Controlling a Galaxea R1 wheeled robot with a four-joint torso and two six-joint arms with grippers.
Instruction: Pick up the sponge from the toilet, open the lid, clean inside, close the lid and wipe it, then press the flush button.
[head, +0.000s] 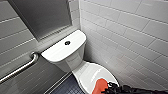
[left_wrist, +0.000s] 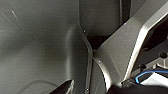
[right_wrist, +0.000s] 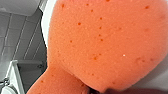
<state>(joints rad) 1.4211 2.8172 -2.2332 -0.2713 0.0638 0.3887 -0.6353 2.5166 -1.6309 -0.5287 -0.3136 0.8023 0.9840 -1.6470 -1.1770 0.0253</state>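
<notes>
White tiled walls (head: 130, 32) are meeting in a corner and taking up most of the head view. A flat grey panel (head: 42, 15) is sitting on the left wall.

A white toilet (head: 70, 60) is standing in that corner, its boxy tank at the far end against the left wall and its bowl reaching toward the near right. The lid (head: 87, 73) is lying shut over the bowl, glossy and white. To the left of the tank, a steel bar (head: 22, 67) is running along the wall. Dark small-tiled floor (head: 65, 87) is showing at the near left of the bowl.

The sponge (head: 99, 86), orange-red, is resting against the near end of the lid, at the head view's near edge. The right gripper (head: 110, 88), black, is coming in from the near right, touching the sponge's right side and pinching it. Seen from the right wrist, the sponge is looming very close, its pores clear, with the white lid behind it.

The button (head: 67, 43), small, dark and round, is sitting in the middle of the tank top, well apart from the sponge.

The left gripper (left_wrist: 65, 88) is showing as a dark tip against grey robot panels; whether it is spread or pressed together cannot be told.
</notes>
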